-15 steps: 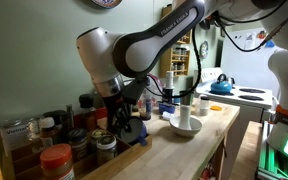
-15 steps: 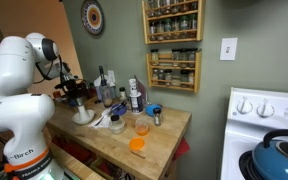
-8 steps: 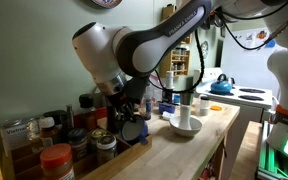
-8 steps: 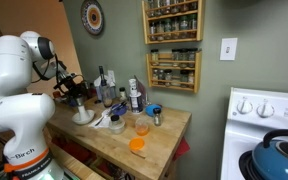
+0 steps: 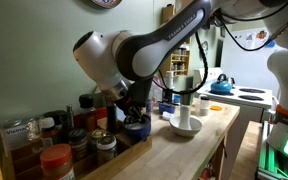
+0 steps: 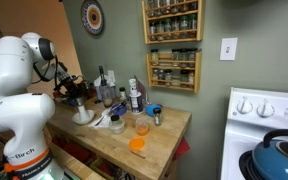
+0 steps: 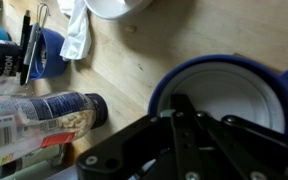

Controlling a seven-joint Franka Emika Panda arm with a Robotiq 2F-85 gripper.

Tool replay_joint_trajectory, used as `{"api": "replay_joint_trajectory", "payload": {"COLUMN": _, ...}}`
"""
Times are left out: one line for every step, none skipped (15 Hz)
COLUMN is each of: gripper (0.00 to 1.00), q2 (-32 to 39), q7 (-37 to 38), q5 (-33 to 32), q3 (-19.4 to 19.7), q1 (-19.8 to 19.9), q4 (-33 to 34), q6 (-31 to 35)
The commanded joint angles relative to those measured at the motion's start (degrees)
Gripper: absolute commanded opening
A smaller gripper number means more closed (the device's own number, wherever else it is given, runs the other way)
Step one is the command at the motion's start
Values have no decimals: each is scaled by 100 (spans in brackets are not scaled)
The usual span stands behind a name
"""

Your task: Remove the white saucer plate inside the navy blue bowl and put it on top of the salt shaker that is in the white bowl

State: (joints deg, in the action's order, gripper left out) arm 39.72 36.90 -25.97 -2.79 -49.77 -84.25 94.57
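It looks to me as if the task has barely begun. The saucer (image 7: 229, 100) lies flat inside the blue bowl (image 7: 219, 60), which sits at the end of the wooden jar box near the crowd of jars (image 5: 44, 132) on the left. The gripper (image 5: 133, 117) hangs low, right over that bowl. In the wrist view its dark fingers reach across the saucer, and the jaws are shut, but I can't tell whether they have closed on anything. Off to the right in an exterior view, the shaker (image 5: 184, 106) stands upright in the white bowl (image 5: 185, 126), its top bare. So the grab, the lift, the carry across and the setting down on the shaker all seem left to do.
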Motion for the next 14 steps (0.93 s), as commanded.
{"api": "replay_joint_trajectory", "payload": {"gripper": 0, "q2": 138, "q7": -299, "q5": 484, "q3": -228, "q1": 377, "q4": -1, "q6": 317}}
{"api": "replay_joint_trajectory", "payload": {"gripper": 0, "q2": 110, "q7": -452, "q5": 609, "q3": -298, "q1": 471, "q4": 4, "q6": 474}}
{"api": "replay_joint_trajectory", "payload": {"gripper": 0, "q2": 94, "q7": -608, "q5": 738, "q3": -364, "q1": 556, "q4": -18, "q6": 665}}
{"api": "replay_joint_trajectory", "payload": {"gripper": 0, "q2": 68, "q7": -741, "q5": 837, "q3": -415, "q1": 618, "q4": -18, "q6": 787}}
{"api": "replay_joint_trajectory", "payload": {"gripper": 0, "q2": 43, "q7": -922, "q5": 955, "q3": -485, "q1": 684, "q4": -36, "q6": 982}}
{"api": "replay_joint_trajectory", "payload": {"gripper": 0, "q2": 49, "q7": -1101, "q5": 1093, "q3": -555, "q1": 752, "q4": -53, "q6": 1217}}
{"api": "replay_joint_trajectory", "payload": {"gripper": 0, "q2": 64, "q7": -1265, "q5": 1214, "q3": -624, "q1": 807, "q4": -63, "q6": 1420}}
{"api": "replay_joint_trajectory", "payload": {"gripper": 0, "q2": 93, "q7": -1414, "q5": 1325, "q3": -682, "q1": 847, "q4": -58, "q6": 1565}}
{"api": "replay_joint_trajectory", "payload": {"gripper": 0, "q2": 118, "q7": -1551, "q5": 1424, "q3": -731, "q1": 882, "q4": -53, "q6": 1659}}
{"api": "replay_joint_trajectory", "payload": {"gripper": 0, "q2": 136, "q7": -1663, "q5": 1516, "q3": -772, "q1": 907, "q4": -53, "q6": 1712}}
{"api": "replay_joint_trajectory", "payload": {"gripper": 0, "q2": 152, "q7": -1762, "q5": 1604, "q3": -808, "q1": 937, "q4": -55, "q6": 1745}}
{"api": "replay_joint_trajectory", "payload": {"gripper": 0, "q2": 162, "q7": -1840, "q5": 1676, "q3": -832, "q1": 950, "q4": -57, "q6": 1758}}
{"api": "replay_joint_trajectory", "payload": {"gripper": 0, "q2": 164, "q7": -1908, "q5": 1731, "q3": -849, "q1": 964, "q4": -59, "q6": 1762}}
{"api": "replay_joint_trajectory", "payload": {"gripper": 0, "q2": 158, "q7": -1955, "q5": 1753, "q3": -856, "q1": 976, "q4": -64, "q6": 1745}}
